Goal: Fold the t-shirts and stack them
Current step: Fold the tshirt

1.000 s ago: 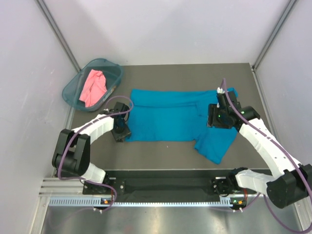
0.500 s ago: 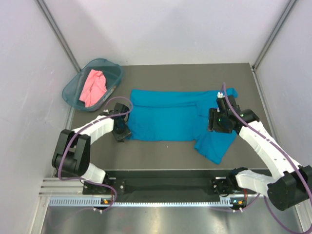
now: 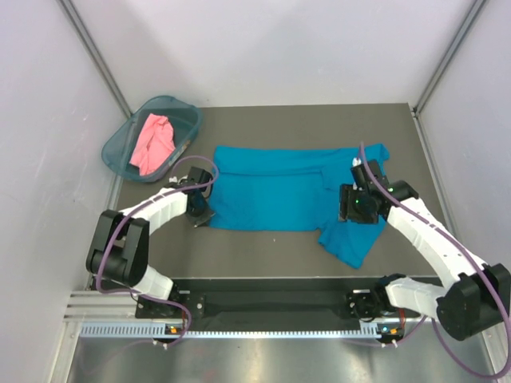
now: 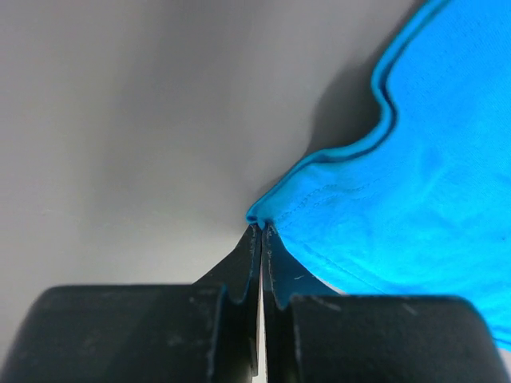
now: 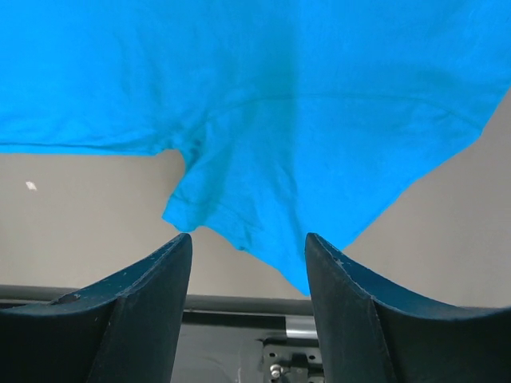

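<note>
At the table's [image 3: 279,128] 10 o'clock corner, a salmon-pink t-shirt [image 3: 153,142] is seen crumpled inside a teal basket [image 3: 116,153]. The left fingers [image 4: 239,275] are pressed tight together on the hemmed corner of the teal-blue t-shirt [image 3: 271,191], at that shirt's 8 o'clock. The corner is pinched at the very tips, close above the table. The shirt itself is spread flat across the middle of the table, with one sleeve lying out toward 5 o'clock. Over that sleeve the right fingers [image 5: 152,299] are held apart with nothing gripped between them; whether the cloth is touched cannot be told.
</note>
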Robot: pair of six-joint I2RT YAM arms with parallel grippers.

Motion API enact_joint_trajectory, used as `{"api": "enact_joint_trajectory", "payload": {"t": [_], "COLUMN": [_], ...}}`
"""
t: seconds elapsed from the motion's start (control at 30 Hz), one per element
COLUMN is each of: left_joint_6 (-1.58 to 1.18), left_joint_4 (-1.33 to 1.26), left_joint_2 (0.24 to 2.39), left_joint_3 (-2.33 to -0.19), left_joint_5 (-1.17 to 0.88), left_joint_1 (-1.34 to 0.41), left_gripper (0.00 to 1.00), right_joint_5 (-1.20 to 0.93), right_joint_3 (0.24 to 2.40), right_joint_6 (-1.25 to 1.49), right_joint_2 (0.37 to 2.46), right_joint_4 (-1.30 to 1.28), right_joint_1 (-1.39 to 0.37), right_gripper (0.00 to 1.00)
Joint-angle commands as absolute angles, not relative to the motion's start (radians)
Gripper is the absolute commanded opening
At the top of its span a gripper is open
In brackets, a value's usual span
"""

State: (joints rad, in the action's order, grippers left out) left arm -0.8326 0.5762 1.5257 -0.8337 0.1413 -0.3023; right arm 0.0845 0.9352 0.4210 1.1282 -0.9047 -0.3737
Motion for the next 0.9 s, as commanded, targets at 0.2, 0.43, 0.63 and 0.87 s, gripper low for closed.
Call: {"api": "enact_joint_trajectory", "payload": {"t": [0.2,0.43,0.63,0.87], "left_joint_6": [-0.857,-0.819,-0.813,-0.799], "left_joint_4": [0.6,0.583,0.581,0.606], "left_joint_2": [1.397,1.41,1.422,1.413], "left_joint_3": [-0.77,-0.782,-0.788,-0.807], "left_joint_5": [0.221,0.184,0.147,0.164], "left_joint_1": [-0.296,-0.296,-0.298,-0.296], "left_gripper": [0.0,0.0,0.11,0.32], "right_joint_5": [0.02,0.018,-0.031,-0.037], "right_joint_3": [0.753,0.614,0.522,0.522], "right_joint_6": [0.618,0.828,0.848,0.845], "right_joint_2": [1.167,0.991,0.914,0.952], "right_joint_4": [-0.882,-0.893,-0.933,-0.945], "right_joint_1": [-0.39,-0.253,-0.065,-0.054], "right_gripper": [0.52,0.45,0.49,0.51]}}
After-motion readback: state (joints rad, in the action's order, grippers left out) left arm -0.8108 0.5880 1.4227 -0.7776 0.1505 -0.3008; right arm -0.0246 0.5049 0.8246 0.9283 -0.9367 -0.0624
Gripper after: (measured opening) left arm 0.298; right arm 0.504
